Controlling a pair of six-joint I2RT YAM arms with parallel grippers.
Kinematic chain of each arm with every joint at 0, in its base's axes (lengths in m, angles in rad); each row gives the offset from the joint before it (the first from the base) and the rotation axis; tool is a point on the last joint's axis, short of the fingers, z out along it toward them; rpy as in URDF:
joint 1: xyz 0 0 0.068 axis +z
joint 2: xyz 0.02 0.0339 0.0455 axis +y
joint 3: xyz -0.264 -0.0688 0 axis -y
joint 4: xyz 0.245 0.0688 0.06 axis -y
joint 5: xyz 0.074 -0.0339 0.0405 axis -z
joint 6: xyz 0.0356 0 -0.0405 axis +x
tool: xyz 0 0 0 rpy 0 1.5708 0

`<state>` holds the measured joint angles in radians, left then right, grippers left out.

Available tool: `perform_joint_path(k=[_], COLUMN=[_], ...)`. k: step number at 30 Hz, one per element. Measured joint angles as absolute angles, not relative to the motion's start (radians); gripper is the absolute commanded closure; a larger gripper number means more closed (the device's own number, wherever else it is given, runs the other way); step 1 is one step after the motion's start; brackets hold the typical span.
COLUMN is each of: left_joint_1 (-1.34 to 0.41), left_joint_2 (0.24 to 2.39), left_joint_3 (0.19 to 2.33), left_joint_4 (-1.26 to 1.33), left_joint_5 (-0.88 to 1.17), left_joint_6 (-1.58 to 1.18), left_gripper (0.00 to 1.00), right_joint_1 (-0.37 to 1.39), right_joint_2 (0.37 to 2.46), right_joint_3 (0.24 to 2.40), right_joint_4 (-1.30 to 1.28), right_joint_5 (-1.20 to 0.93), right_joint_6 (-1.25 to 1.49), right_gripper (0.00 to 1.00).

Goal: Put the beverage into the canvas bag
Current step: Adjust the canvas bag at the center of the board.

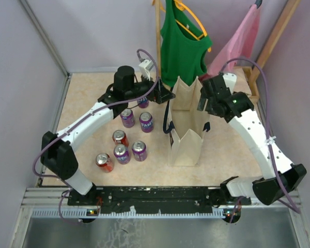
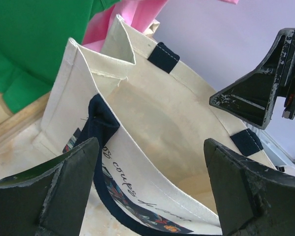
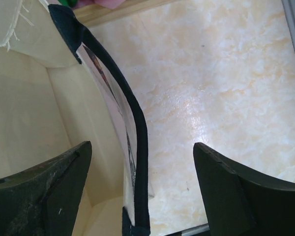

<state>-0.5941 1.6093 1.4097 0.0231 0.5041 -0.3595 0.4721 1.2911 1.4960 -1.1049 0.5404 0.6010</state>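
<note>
The canvas bag (image 1: 188, 132) stands open and upright right of centre, cream with navy handles. Several beverage cans (image 1: 127, 118), purple and red, stand on the table to its left, and neither gripper holds one. My left gripper (image 1: 167, 94) hovers at the bag's far left rim, open. In the left wrist view, the left gripper (image 2: 151, 147) straddles the bag's printed left wall (image 2: 137, 167). My right gripper (image 1: 203, 102) is open at the right rim. The right wrist view shows the right gripper (image 3: 142, 147) straddling that wall and its navy handle (image 3: 137, 142).
A green tank top (image 1: 183, 44) and a pink garment (image 1: 237, 41) hang on a wooden rack (image 1: 157, 36) behind the bag. One more can (image 1: 143, 102) sits under the left arm's wrist. Purple walls close in the table on three sides.
</note>
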Motion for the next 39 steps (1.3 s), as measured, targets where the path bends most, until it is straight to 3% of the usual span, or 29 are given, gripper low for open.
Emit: perform_joint_path(k=[8,15,19,23,25,27,29,39], left_joint_1=[-0.648,-0.677,-0.693,-0.718,-0.728,-0.733,-0.736,-0.745], left_joint_2=[1.66,1.715,1.747,1.77,1.776,1.777,1.777,1.744], left_joint_3=[1.43,1.475,1.487,1.501,1.507,1.509,1.514,1.559], left_joint_4=[-0.033,-0.09,-0.114,-0.127,-0.143,-0.16,-0.174,-0.301], left_joint_5=[0.437,0.36,0.311,0.274,0.253,0.238,0.223,0.085], left_joint_6=[-0.362,-0.361,-0.36,-0.344,-0.33,-0.31,-0.287,-0.127], left_gripper=[0.13,0.28,0.43,0.79,0.99,1.0,1.0,1.0], right_joint_1=[0.393,0.383,0.383,0.383,0.383,0.383,0.382,0.381], right_joint_2=[1.265,1.271,1.29,1.312,1.317,1.323,1.325,1.352], right_joint_3=[1.388,1.367,1.359,1.338,1.328,1.327,1.327,1.424], right_joint_4=[-1.01,-0.929,-0.892,-0.874,-0.87,-0.871,-0.873,-1.01], right_joint_5=[0.441,0.364,0.336,0.315,0.304,0.295,0.29,0.339], right_joint_6=[0.571,0.548,0.54,0.532,0.527,0.517,0.513,0.479], right_gripper=[0.16,0.18,0.21,0.36,0.57,0.83,0.99,1.0])
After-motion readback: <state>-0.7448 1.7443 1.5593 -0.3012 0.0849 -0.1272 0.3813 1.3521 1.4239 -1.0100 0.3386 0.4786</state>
